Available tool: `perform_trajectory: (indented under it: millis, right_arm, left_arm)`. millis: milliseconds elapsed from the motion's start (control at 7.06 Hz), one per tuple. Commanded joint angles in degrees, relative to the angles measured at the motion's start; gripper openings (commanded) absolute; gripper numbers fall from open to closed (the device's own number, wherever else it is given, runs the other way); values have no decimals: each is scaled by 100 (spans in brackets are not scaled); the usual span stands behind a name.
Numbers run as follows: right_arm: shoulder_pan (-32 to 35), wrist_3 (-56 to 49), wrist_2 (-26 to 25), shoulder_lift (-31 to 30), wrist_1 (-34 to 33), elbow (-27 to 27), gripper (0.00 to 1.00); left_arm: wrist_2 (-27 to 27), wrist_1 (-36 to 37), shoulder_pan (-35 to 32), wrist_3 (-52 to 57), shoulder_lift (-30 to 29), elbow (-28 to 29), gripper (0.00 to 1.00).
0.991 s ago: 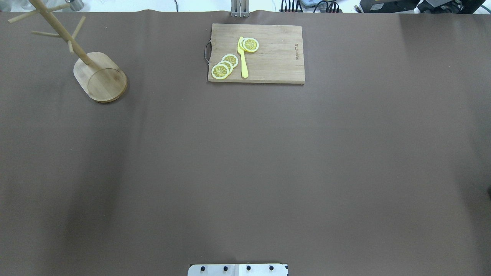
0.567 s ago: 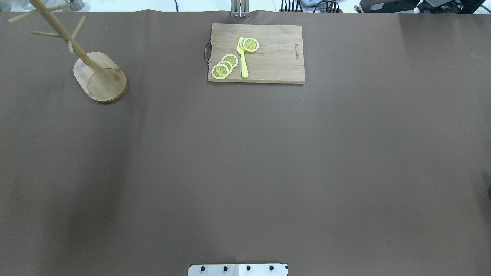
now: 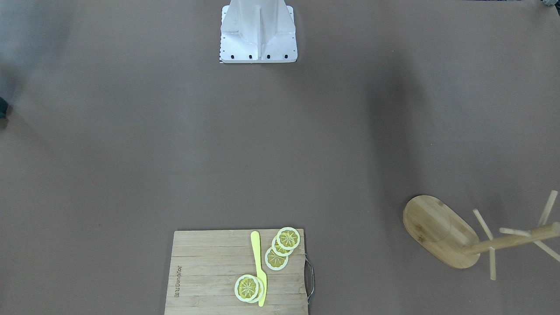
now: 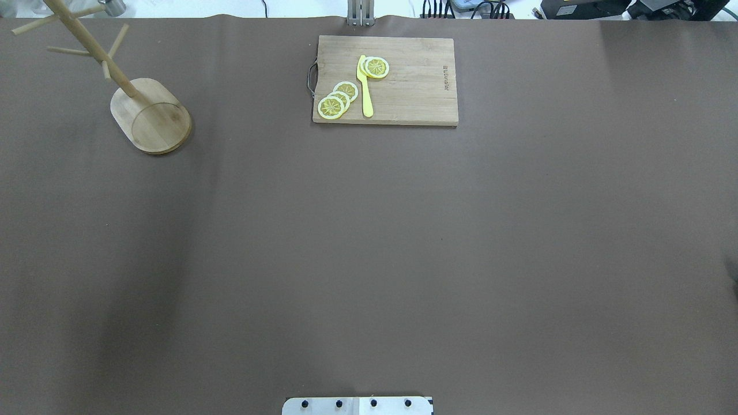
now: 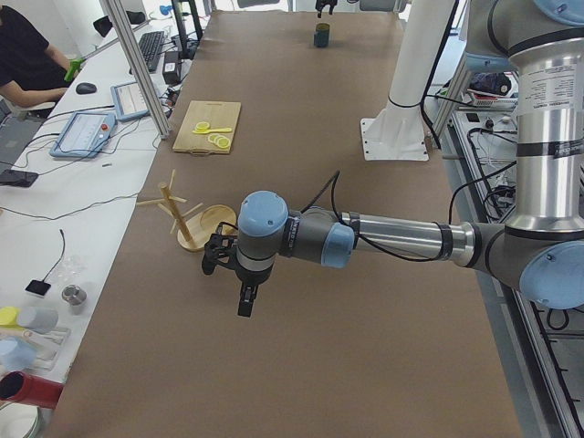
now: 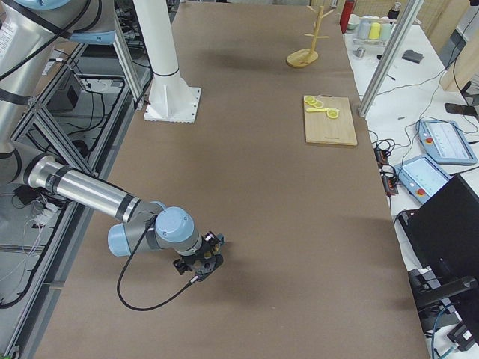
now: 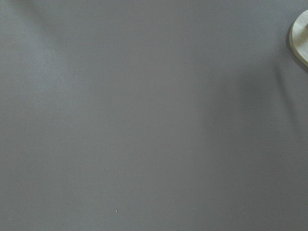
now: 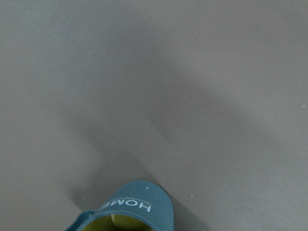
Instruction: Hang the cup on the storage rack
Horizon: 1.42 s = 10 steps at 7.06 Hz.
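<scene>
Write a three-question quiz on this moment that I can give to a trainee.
1. True or false: the cup already hangs on the storage rack.
2. What lies on the cutting board?
A. lemon slices and a yellow knife
B. a spoon and a fork
C. a second mug
3. Which wrist camera shows the cup?

Key
1. False. The rack is bare, and the cup is on the table at the far end from it.
2. A.
3. The right one. The left one shows only tabletop and an edge of the rack's base.
</scene>
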Motion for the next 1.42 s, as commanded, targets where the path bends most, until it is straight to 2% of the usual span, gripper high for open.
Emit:
perform_trajectory:
  millis: [0,708,850,1133,1275]
  right_arm:
    - [-389,194,61,20,205,-11,100]
    - [-646,107,131,20,259,-142,97]
    - [-646,167,158,20,399,-256,82]
    - [-655,133,219,20,418,-319,8]
    - [-655,116,263,28,426,-319,0]
  left_arm:
    - [9,0,0,0,-9,13,99]
    - [18,0,0,0,-26,39,99]
    - [18,0,0,0,-26,30,99]
    - [18,0,-9,0,-35,39,99]
    - [18,0,-9,0,-26,39,99]
